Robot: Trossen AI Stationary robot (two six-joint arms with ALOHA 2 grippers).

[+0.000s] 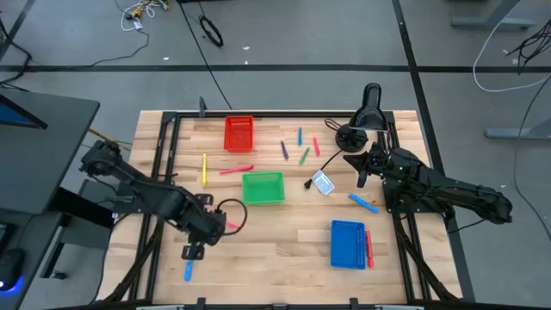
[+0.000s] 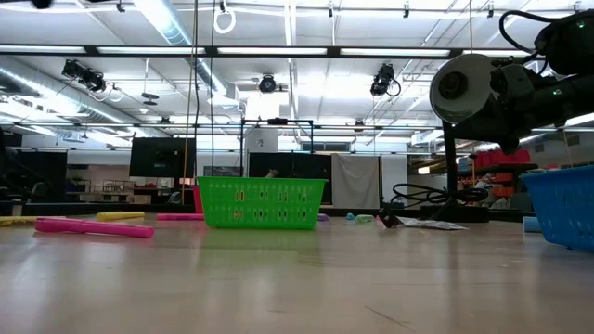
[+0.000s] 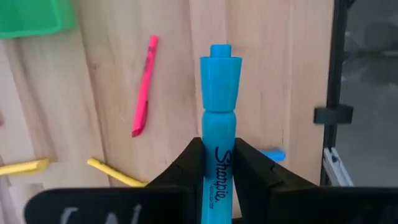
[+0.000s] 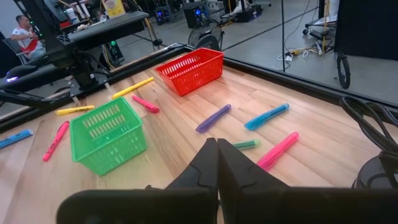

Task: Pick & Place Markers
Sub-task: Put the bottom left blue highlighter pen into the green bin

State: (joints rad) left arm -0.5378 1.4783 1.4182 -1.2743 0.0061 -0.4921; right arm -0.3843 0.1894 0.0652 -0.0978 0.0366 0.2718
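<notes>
Markers scattered over the wooden table (image 1: 284,250). One blue marker (image 3: 219,118) clamped between the left gripper's (image 3: 219,163) fingers, cap end pointing away from the wrist, printed barrel seated between the pads. Left gripper (image 1: 195,250) placed at about 7 o'clock of the table in the high view, above the boards. Another blue marker (image 1: 188,271) flat on the wood just at 6 o'clock of that gripper.

Pink marker (image 1: 236,170) and yellow marker (image 1: 204,169) at 10 o'clock of the green tray (image 1: 263,188), which sits near table centre. Purple marker (image 1: 283,150), blue, green and pink ones grouped at 1 o'clock of the green tray, beside the red tray (image 1: 239,133). Light blue marker (image 1: 362,202) at 3 o'clock of centre; red marker (image 1: 369,248) touching the right edge of the blue tray (image 1: 349,244).

Right gripper (image 1: 362,176) at about 2 o'clock, fingers pressed together with nothing between them, near the white-and-blue card (image 1: 322,182).
</notes>
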